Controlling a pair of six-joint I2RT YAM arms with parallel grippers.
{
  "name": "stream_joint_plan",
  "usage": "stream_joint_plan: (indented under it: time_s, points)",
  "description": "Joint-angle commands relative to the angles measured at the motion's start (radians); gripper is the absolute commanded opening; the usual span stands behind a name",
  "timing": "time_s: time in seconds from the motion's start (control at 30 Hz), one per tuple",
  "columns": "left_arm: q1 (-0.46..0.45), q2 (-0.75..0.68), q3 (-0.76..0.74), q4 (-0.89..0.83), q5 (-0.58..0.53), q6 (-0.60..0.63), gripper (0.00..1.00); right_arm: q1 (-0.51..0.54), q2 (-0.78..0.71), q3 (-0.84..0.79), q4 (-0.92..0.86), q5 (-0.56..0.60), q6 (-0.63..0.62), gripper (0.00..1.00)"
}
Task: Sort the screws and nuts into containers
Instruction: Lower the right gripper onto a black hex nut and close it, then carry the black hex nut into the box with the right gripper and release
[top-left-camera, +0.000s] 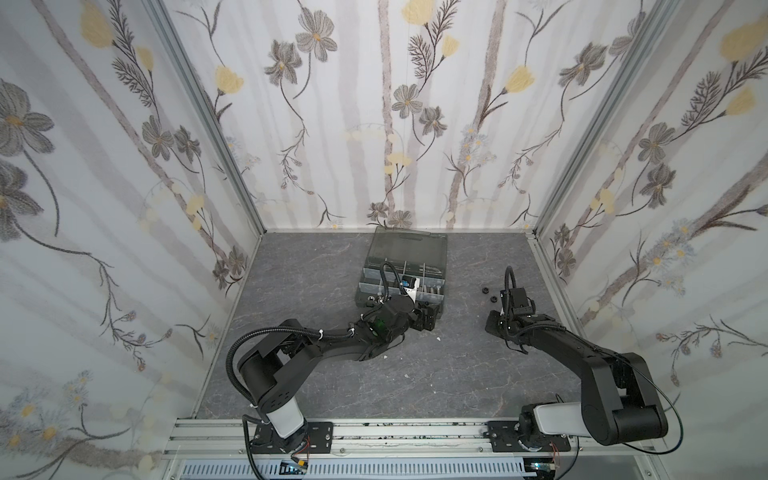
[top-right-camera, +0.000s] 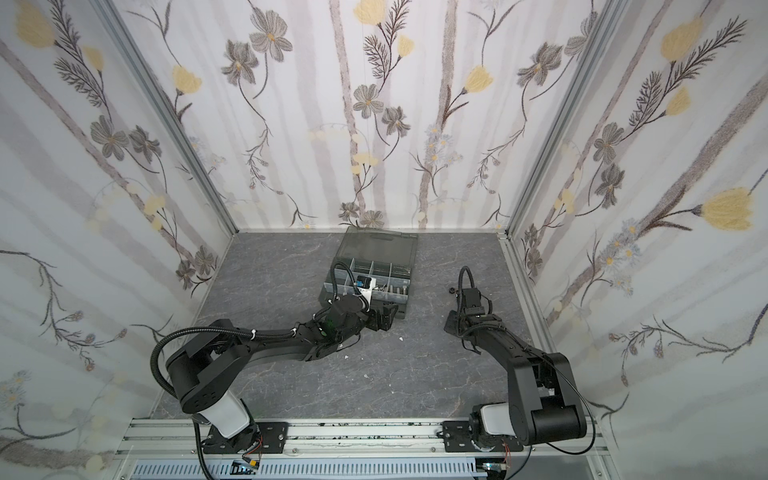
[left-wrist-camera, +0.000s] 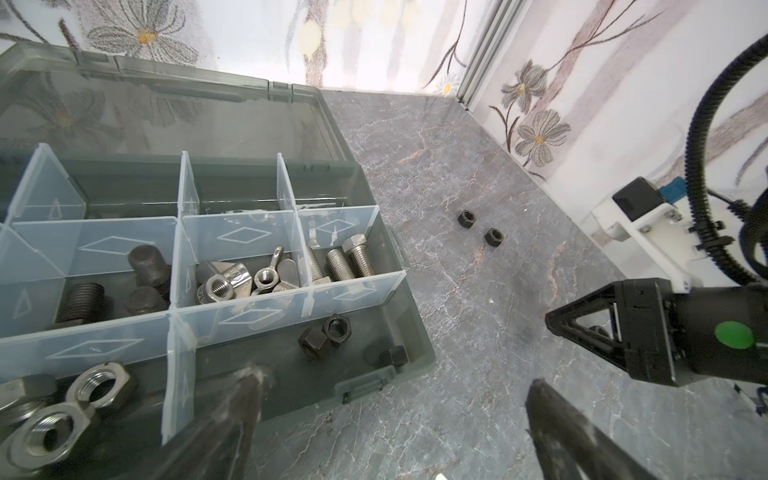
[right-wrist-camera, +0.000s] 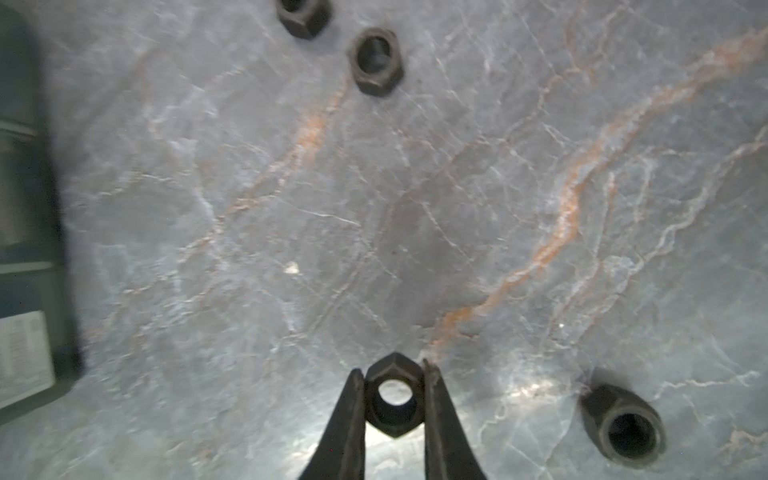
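My right gripper (right-wrist-camera: 392, 371) is shut on a black hex nut (right-wrist-camera: 390, 422), just above the grey marble table. Three more black nuts lie loose there: two ahead (right-wrist-camera: 376, 60) (right-wrist-camera: 303, 16), one beside the fingers (right-wrist-camera: 623, 424). In both top views this gripper (top-left-camera: 494, 326) (top-right-camera: 453, 324) is right of the organizer case (top-left-camera: 409, 245) (top-right-camera: 376, 249). My left gripper (left-wrist-camera: 397, 380) (top-left-camera: 426, 320) hangs open and holds nothing, over the case's near right corner. The containers hold silver screws (left-wrist-camera: 349, 262), black screws (left-wrist-camera: 145, 266), wing nuts (left-wrist-camera: 266, 276), black nuts (left-wrist-camera: 328, 336) and large silver nuts (left-wrist-camera: 99, 380).
The case's smoky lid (left-wrist-camera: 166, 104) stands open toward the back wall. Two loose black nuts (top-left-camera: 484, 289) (top-left-camera: 493, 298) lie right of the case. Floral walls close the table on three sides. Small white flecks (top-left-camera: 437, 338) dot the table.
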Motion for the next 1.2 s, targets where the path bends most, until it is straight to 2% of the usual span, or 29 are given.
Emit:
stream_joint_plan:
  time_s: [0.0,0.33,0.77,1.17]
  points:
    - [0.002,-0.053,-0.017,-0.011,-0.008,-0.021,1.0,0.03,-0.026,0.041,-0.03,-0.013,0.002,0.15]
    - [0.003,-0.238,-0.112,-0.09,-0.081,-0.013,1.0,0.152,-0.074,0.183,-0.023,-0.084,0.013,0.17]
    - [0.028,-0.429,-0.244,-0.174,-0.14,-0.022,1.0,0.378,0.101,0.357,0.021,-0.097,0.033,0.19]
    - [0.052,-0.503,-0.325,-0.221,-0.154,-0.039,1.0,0.428,0.233,0.387,0.091,-0.14,0.06,0.23]
